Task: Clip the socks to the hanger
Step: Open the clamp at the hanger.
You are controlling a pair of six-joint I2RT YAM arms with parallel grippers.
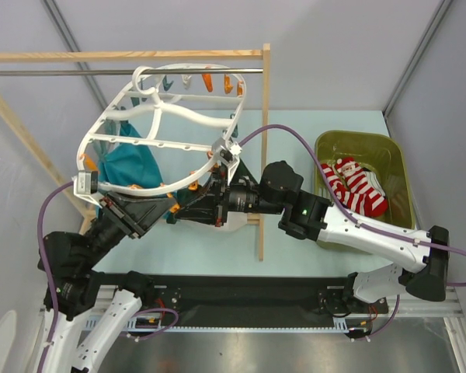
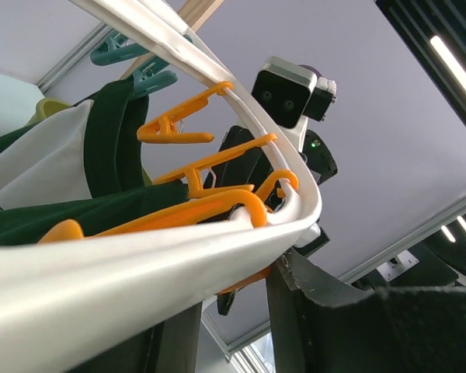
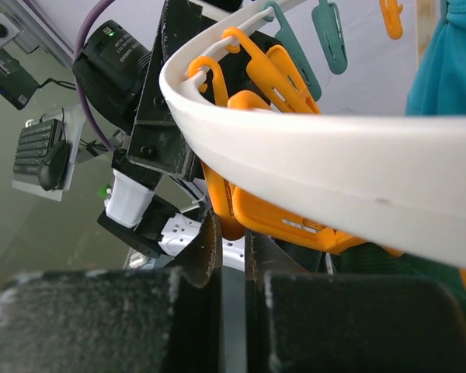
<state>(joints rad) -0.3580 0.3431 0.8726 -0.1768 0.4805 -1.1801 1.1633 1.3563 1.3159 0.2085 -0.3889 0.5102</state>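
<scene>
left gripper clamps the hanger rim to steady it. right gripper, jaws nearly together beside an orange clip; contents cannot be told.

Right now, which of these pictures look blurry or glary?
Top external: evenly lit and sharp across the hanger. Left wrist: its near rim smears out of focus; ceiling lights glare. Right wrist: the right gripper's fingers look soft.

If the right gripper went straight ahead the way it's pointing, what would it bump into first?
Probably the hanger. Its white rim and orange clips sit just ahead of the right gripper, though depth is hard to judge.
</scene>
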